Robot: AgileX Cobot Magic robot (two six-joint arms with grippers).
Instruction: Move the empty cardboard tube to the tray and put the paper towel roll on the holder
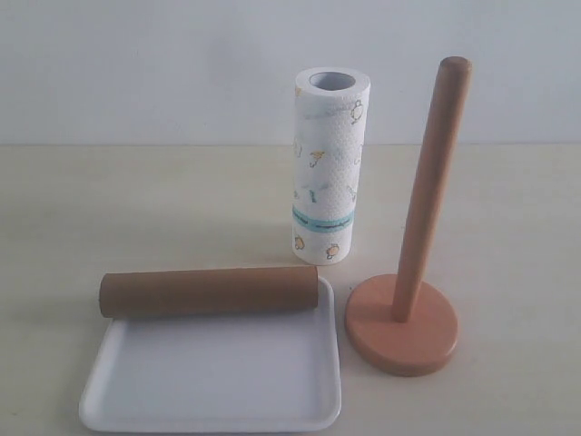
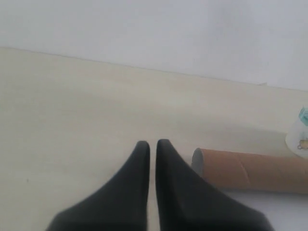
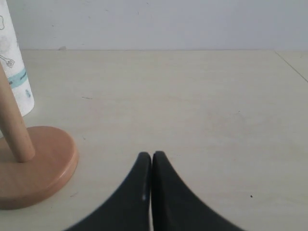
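Note:
The brown cardboard tube (image 1: 209,291) lies on its side across the far rim of the white tray (image 1: 209,381). Behind it the paper towel roll (image 1: 330,163) stands upright on the table. The wooden holder (image 1: 402,322) stands bare to the right, its rod (image 1: 431,182) leaning slightly. Neither gripper shows in the exterior view. My left gripper (image 2: 152,143) is shut with nothing in it, hovering beside the open end of the tube (image 2: 250,169). My right gripper (image 3: 151,155) is shut and empty over bare table, apart from the holder base (image 3: 33,166).
A pale wooden table (image 1: 109,209) runs back to a white wall (image 1: 136,64). An edge of the paper towel roll (image 3: 17,72) shows behind the holder rod in the right wrist view, and its lower end (image 2: 301,137) shows past the tube in the left wrist view.

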